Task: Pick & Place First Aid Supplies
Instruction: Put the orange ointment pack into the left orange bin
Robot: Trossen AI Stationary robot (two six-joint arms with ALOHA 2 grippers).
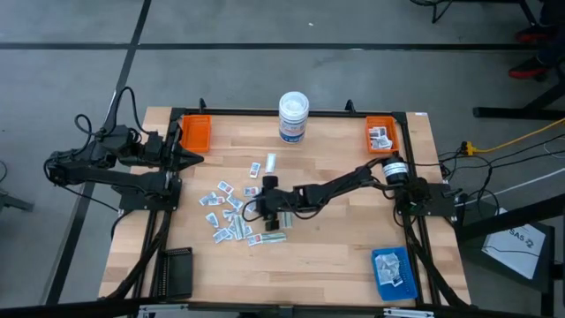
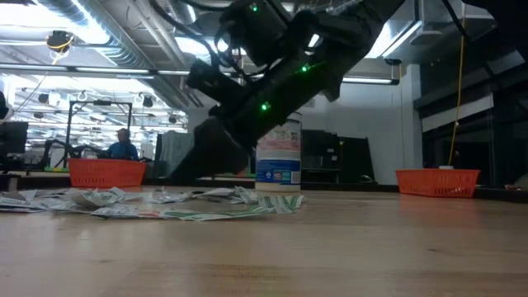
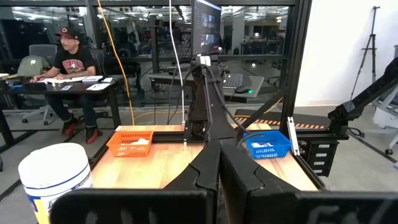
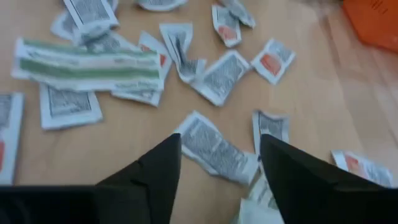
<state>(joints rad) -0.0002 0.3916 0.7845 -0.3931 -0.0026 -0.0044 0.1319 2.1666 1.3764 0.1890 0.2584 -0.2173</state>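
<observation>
In the high view the print on the packets (image 1: 231,212) is too small to read. The right gripper (image 1: 267,215) covers some of them. In the low view the arm hides part of the white tub (image 2: 278,161).

Two orange trays (image 1: 195,132), one blue tray (image 1: 394,270), one white tub (image 1: 293,117), roughly twenty packets (image 1: 231,215).
</observation>
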